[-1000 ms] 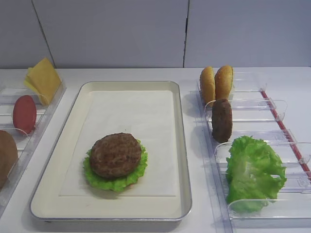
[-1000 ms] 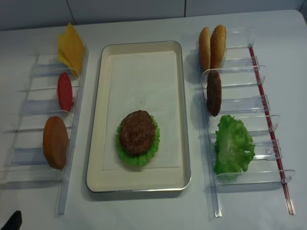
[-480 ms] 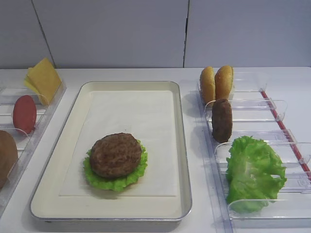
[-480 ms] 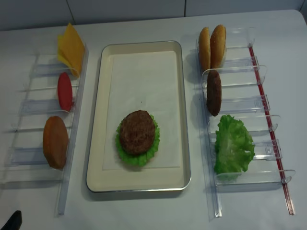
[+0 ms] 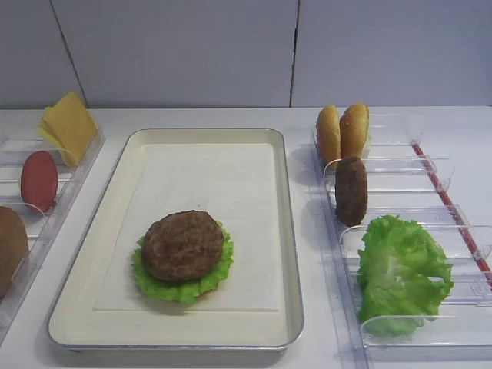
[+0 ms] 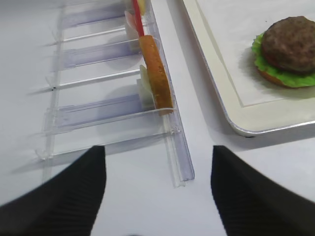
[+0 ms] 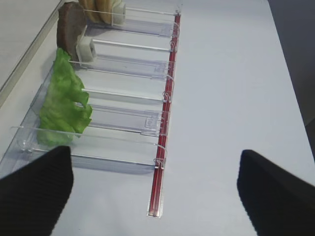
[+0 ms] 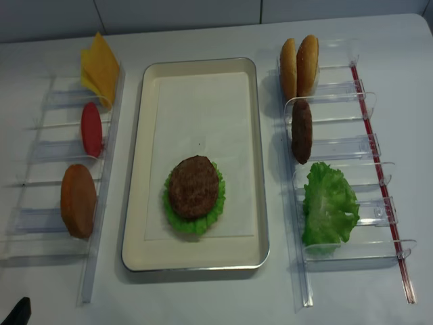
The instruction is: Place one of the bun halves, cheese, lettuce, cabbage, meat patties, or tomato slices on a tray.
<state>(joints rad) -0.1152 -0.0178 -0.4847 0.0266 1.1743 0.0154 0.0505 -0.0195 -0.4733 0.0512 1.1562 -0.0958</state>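
The cream tray (image 5: pixel 290 231) (image 8: pixel 135 169) holds one meat patty (image 5: pixel 183 244) (image 8: pixel 193 186) (image 6: pixel 290 37) on a lettuce leaf (image 5: pixel 219 273). A second patty (image 5: pixel 351 191) (image 7: pixel 69 27) stands on edge in the right rack behind more lettuce (image 5: pixel 401 273) (image 7: pixel 64 105). Two bun halves (image 5: pixel 342 131) stand at that rack's far end. The left rack holds cheese (image 5: pixel 69 125), a tomato slice (image 5: pixel 38 181) and a bun half (image 5: pixel 9 246) (image 6: pixel 157 73). Cabbage is out of view. My left gripper (image 6: pixel 157 196) is open over bare table near the left rack's end. My right gripper (image 7: pixel 155 196) is open at the right rack's near end.
Clear plastic racks (image 8: pixel 40 203) (image 8: pixel 352 142) flank the tray. The right rack has a red strip (image 7: pixel 165 123) along its outer side. A grey wall (image 5: pixel 231 46) stands behind the white table (image 7: pixel 236 98).
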